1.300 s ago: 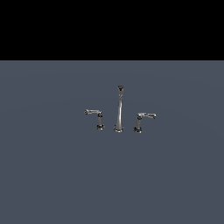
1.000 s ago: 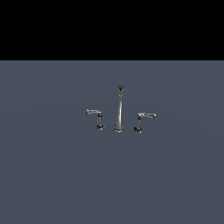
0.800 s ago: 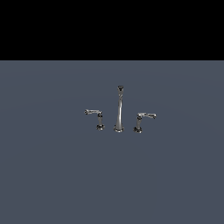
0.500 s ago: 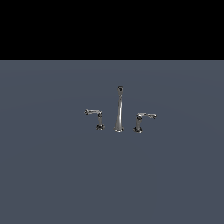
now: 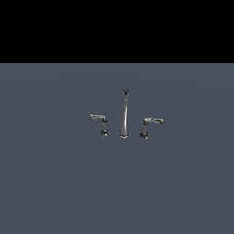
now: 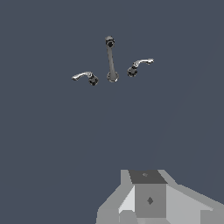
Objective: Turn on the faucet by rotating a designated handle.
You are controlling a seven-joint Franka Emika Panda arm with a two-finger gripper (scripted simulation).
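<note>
The faucet (image 5: pixel 124 115) is a tiny chrome set standing on the grey floor: a tall thin spout with a dark tip and a short lever on each side. The handle (image 5: pixel 150 124) stands on the exterior view's right of the spout, its arm pointing right. In the wrist view the faucet (image 6: pixel 111 59) and the handle (image 6: pixel 139 66) are small and far off. Only a grey blocky part of my gripper (image 6: pixel 148 197) shows there, well apart from the faucet. Its fingers cannot be made out. The arm is absent from the exterior view.
A twin lever (image 5: pixel 98 119) with its arm pointing left stands on the spout's other side; it also appears in the wrist view as the twin lever (image 6: pixel 85 77). Flat grey floor (image 5: pixel 55 183) surrounds the set, with black background beyond.
</note>
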